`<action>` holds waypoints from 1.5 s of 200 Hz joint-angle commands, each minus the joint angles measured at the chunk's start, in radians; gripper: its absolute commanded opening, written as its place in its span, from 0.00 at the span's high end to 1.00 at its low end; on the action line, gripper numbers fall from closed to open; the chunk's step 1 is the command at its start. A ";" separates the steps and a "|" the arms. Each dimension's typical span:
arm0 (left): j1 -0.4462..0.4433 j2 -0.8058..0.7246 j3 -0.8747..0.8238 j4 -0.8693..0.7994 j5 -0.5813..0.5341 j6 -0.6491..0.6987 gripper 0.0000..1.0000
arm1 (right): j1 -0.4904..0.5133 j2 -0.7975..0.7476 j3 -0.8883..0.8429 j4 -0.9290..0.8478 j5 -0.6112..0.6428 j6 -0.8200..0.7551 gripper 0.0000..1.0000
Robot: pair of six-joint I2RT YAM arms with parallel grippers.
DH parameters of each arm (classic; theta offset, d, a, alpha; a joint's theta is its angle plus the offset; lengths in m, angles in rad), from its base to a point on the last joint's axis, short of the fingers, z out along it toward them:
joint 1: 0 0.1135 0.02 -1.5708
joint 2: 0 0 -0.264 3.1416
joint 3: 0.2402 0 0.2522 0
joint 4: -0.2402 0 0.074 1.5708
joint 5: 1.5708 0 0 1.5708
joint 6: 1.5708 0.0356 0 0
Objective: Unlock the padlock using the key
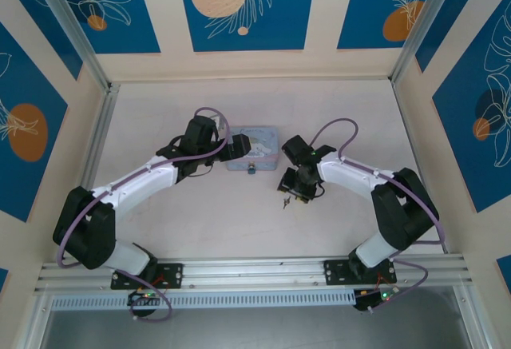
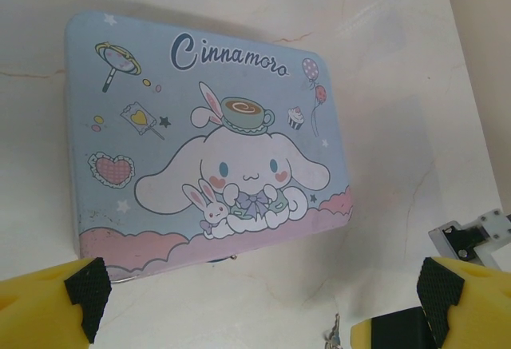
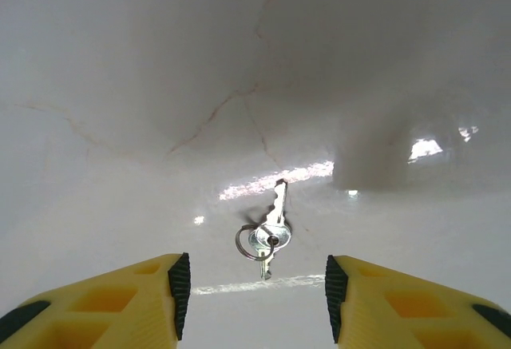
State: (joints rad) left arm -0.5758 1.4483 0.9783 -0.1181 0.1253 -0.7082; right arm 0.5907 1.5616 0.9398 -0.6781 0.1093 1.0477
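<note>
**Q:** Step in hand?
**A:** Key pickup. My right gripper (image 3: 254,285) has its fingers apart and holds nothing. The thin silver-grey metal key (image 3: 271,229) lies just ahead, between them. Next: lower and close on its head.

**Q:** Views?
**A:** My left gripper (image 2: 259,301), wide apart, hovers over the pale blue patterned tin box (image 2: 207,141). The top view places the small dark blue-grey metal padlock (image 1: 251,168) between both grippers. The right wrist view resolves the key's teeth.

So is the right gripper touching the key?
Apart. In the right wrist view the key lies on the table between the open fingers of the right gripper, with bare table showing on both sides.
</note>
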 commanded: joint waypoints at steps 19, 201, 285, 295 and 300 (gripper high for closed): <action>0.013 -0.025 0.030 -0.015 -0.018 -0.013 0.00 | 0.026 0.055 0.011 -0.021 0.036 0.148 0.53; 0.022 -0.028 0.012 0.013 -0.003 -0.026 0.00 | 0.081 0.166 0.064 -0.027 0.015 -0.052 0.86; 0.023 -0.034 0.010 0.008 -0.003 -0.027 0.00 | 0.083 0.143 0.080 0.008 0.016 -0.257 0.99; 0.023 -0.034 0.010 0.005 -0.003 -0.025 0.00 | 0.081 0.136 0.077 0.012 0.016 -0.260 1.00; 0.023 -0.034 0.010 0.005 -0.003 -0.025 0.00 | 0.080 0.130 0.075 0.015 0.016 -0.259 1.00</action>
State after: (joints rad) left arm -0.5629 1.4464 0.9783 -0.1127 0.1219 -0.7273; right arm 0.6685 1.7115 1.0027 -0.6720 0.1452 0.8356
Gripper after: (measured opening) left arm 0.998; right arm 0.066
